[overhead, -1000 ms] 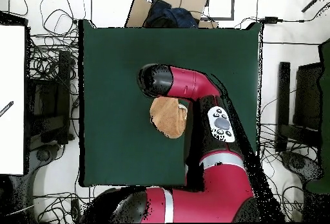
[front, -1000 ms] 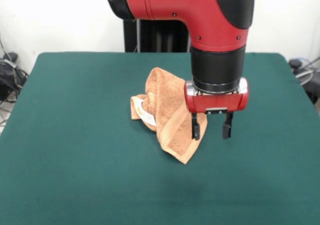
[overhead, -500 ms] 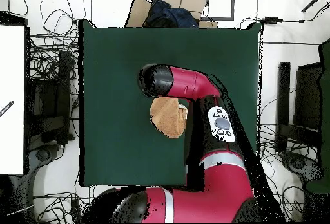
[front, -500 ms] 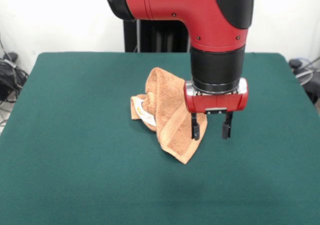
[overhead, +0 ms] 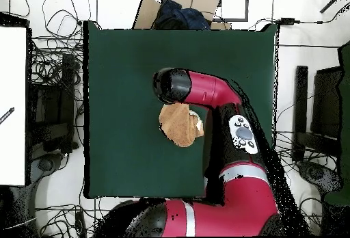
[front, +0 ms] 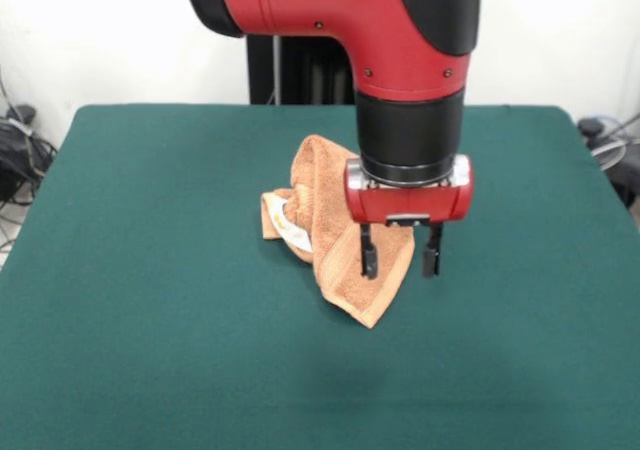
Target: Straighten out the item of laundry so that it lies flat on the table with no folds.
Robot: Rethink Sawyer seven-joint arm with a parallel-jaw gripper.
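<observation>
My red and black arm (overhead: 205, 95) hides my gripper completely from overhead. In the front view my wrist covers part of the crumpled orange-tan terry towel (front: 335, 260). Its small white label (front: 292, 232) is too small to read.

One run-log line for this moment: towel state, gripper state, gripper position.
towel: crumpled, folded over, on table | gripper: open, empty | position: above towel's lower corner, not gripping

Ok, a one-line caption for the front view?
Open gripper poised above the crumpled, folded towel on the green table.

No text or label can be read.
</observation>
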